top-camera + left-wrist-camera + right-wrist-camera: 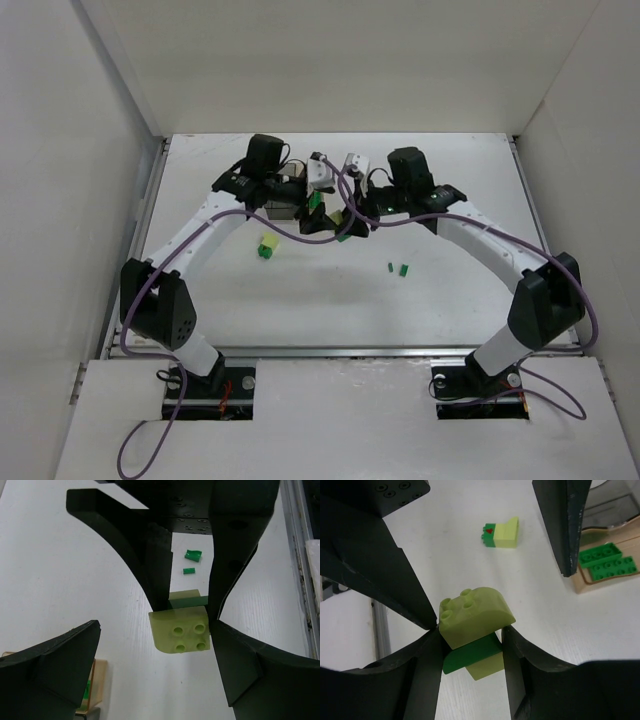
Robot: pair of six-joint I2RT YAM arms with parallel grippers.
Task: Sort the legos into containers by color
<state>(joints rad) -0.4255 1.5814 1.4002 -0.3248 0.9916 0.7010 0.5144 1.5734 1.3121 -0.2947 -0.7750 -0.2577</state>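
Observation:
My right gripper (pixel 472 630) is shut on a lego stack (pixel 475 617): a pale yellow-green curved brick on a dark green plate, with another pale brick below. It holds the stack well above the table. My left gripper (pixel 155 630) is open around the same stack (pixel 182 632); its right finger (pixel 240 665) touches the pale brick and its left finger stands well apart. Both grippers meet at the far centre, left (pixel 318 212) and right (pixel 345 228). The amber container (pixel 600 577) holds dark green bricks (pixel 607 560); the smoky grey container (pixel 615 505) is to the left of it.
A second small stack (pixel 266 247), dark green and pale yellow-green, lies left of centre; it also shows in the right wrist view (pixel 502 532). Two tiny dark green bricks (pixel 398 268) lie right of centre. The containers (pixel 285 210) sit partly under the left arm. White walls enclose the table.

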